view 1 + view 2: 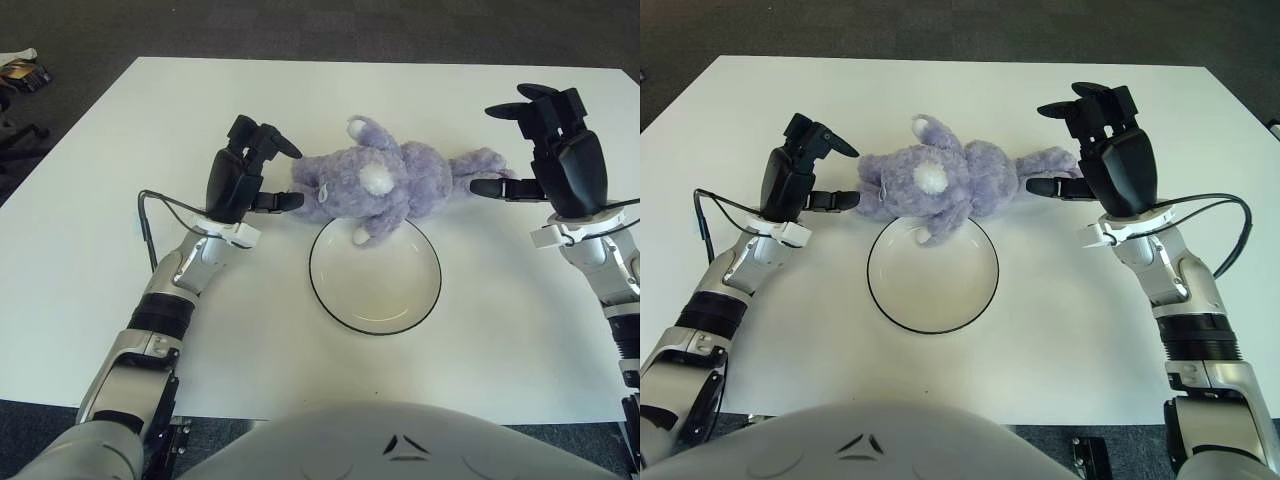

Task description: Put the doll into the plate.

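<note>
Left eye view shows the doll (390, 182) lying on the bench (100, 250) just behind the plate (375, 277), one paw hanging over the plate's far rim. Its long axis runs side to side, legs toward my left hand (240, 180), head and ears toward my right hand (555, 160). Both hands flank it at the same depth, one at each end. My left fingers (285, 200) are spread and hold nothing; the lower one points at the legs and looks to be touching or just short of them. My right fingers (1050, 186) are also spread and empty, the lower one reaching the ears. I judge the doll needs squeezing between both hands along its length, then a short carry toward me onto the plate.
</note>
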Available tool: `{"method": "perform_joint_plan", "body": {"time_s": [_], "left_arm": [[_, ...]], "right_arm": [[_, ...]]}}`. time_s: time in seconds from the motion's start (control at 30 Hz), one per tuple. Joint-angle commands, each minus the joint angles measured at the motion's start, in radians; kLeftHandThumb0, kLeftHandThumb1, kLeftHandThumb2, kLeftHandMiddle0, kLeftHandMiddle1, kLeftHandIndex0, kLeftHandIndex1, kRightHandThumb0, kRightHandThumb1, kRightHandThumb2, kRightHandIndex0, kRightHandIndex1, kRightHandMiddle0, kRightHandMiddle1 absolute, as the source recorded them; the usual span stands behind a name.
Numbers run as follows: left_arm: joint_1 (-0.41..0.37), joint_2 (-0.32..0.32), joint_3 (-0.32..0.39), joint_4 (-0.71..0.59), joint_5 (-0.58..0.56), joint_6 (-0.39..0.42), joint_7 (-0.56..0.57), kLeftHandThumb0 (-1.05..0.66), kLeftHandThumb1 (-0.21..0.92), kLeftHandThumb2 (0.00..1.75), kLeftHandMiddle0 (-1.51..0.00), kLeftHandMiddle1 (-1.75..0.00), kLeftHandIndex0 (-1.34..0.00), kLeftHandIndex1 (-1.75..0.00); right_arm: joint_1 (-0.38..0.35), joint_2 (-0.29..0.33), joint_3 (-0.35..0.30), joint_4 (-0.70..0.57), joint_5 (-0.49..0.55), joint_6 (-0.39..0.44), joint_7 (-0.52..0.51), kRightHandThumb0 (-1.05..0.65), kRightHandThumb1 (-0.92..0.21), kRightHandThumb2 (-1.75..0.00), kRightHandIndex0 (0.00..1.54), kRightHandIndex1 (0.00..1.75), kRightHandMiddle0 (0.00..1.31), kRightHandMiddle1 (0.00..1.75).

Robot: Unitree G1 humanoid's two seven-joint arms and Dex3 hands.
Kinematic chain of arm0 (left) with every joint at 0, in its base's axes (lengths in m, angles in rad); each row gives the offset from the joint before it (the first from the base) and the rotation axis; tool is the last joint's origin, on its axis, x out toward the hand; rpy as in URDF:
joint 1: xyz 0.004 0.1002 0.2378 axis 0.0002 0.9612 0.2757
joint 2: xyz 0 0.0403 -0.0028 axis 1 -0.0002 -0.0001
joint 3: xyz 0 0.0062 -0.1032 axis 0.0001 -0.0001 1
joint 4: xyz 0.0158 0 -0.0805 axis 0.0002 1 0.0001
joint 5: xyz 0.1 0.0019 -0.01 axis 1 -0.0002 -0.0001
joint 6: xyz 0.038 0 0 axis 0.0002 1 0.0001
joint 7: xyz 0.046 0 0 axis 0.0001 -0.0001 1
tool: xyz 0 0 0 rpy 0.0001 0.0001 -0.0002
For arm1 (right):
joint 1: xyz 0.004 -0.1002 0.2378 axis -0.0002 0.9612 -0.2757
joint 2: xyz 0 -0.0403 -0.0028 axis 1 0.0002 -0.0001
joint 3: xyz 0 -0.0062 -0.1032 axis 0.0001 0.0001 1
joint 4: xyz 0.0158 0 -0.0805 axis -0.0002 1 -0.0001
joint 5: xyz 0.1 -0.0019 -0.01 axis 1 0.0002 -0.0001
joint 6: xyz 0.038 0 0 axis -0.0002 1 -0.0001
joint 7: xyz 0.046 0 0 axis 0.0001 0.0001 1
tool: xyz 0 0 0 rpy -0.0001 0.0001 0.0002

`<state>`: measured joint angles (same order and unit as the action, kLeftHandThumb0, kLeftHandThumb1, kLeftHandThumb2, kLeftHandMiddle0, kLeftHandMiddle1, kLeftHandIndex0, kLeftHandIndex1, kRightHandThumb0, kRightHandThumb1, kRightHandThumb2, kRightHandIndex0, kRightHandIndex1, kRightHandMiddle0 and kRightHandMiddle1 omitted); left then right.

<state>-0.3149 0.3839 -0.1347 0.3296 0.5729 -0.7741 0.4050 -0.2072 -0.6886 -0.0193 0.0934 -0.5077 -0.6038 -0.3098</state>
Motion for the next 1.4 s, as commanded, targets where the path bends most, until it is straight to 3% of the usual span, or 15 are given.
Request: {"method": "perform_joint_plan", "body": {"time_s": [0.0,0.03,0.1,0.27,0.53,0.63,0.87,1.1,1.37], "left_arm": [[-0.009,0.035,-0.003,-0.064,-0.111,0.069,-0.165,-0.4,0.55,1.0,0.0,-1.73,-0.43,-1.73],[-0.008,0.042,-0.001,-0.083,-0.138,0.09,-0.209,-0.42,0.39,1.09,0.0,-1.69,-0.27,-1.72],[-0.003,0.055,-0.001,-0.118,-0.185,0.131,-0.292,-0.45,0.2,1.23,0.0,-1.62,-0.11,-1.69],[0.009,0.075,0.007,-0.197,-0.262,0.218,-0.433,-0.47,0.07,1.3,0.0,-1.53,-0.02,-1.61],[0.008,0.086,0.014,-0.287,-0.322,0.356,-0.582,-0.47,0.05,1.28,0.0,-1.44,0.0,-1.42],[-0.003,0.084,0.011,-0.293,-0.325,0.383,-0.612,-0.48,0.06,1.27,0.0,-1.45,0.0,-1.39],[-0.043,0.083,0.002,-0.274,-0.332,0.415,-0.681,-0.51,0.06,1.24,0.0,-1.4,0.0,-1.28],[-0.073,0.085,-0.004,-0.284,-0.352,0.486,-0.766,-0.49,0.04,1.22,0.0,-1.42,0.0,-1.15],[-0.116,0.115,-0.02,-0.281,-0.344,0.556,-0.865,-0.6,0.08,1.14,0.0,-1.28,0.0,-0.95]], "right_arm": [[0.001,-0.001,-0.011,-0.038,0.083,0.042,0.11,-0.98,-0.49,-0.77,0.0,0.52,0.0,0.65],[-0.003,-0.002,-0.013,-0.042,0.096,0.05,0.134,-0.97,-0.49,-0.78,0.0,0.51,0.0,0.61],[-0.012,-0.004,-0.013,-0.05,0.127,0.076,0.189,-0.97,-0.49,-0.78,0.0,0.5,0.0,0.56],[-0.027,-0.006,-0.014,-0.074,0.162,0.145,0.297,-0.98,-0.49,-0.78,0.0,0.59,0.0,0.58],[-0.082,0.018,0.001,-0.066,0.186,0.21,0.404,-0.99,-0.5,-0.77,0.0,0.79,0.0,0.72],[-0.109,0.032,0.015,-0.049,0.189,0.219,0.429,-0.96,-0.44,-0.8,0.0,0.86,0.0,0.82],[-0.165,0.031,0.057,-0.073,0.163,0.277,0.524,-0.74,-0.16,-1.04,0.0,0.9,0.0,1.04],[-0.207,0.021,0.059,-0.098,0.238,0.355,0.668,-0.58,-0.04,-1.15,0.0,0.83,0.0,1.03],[-0.242,0.035,0.083,-0.085,0.229,0.381,0.731,-0.62,-0.06,-1.14,0.0,0.78,0.0,0.93]]}}
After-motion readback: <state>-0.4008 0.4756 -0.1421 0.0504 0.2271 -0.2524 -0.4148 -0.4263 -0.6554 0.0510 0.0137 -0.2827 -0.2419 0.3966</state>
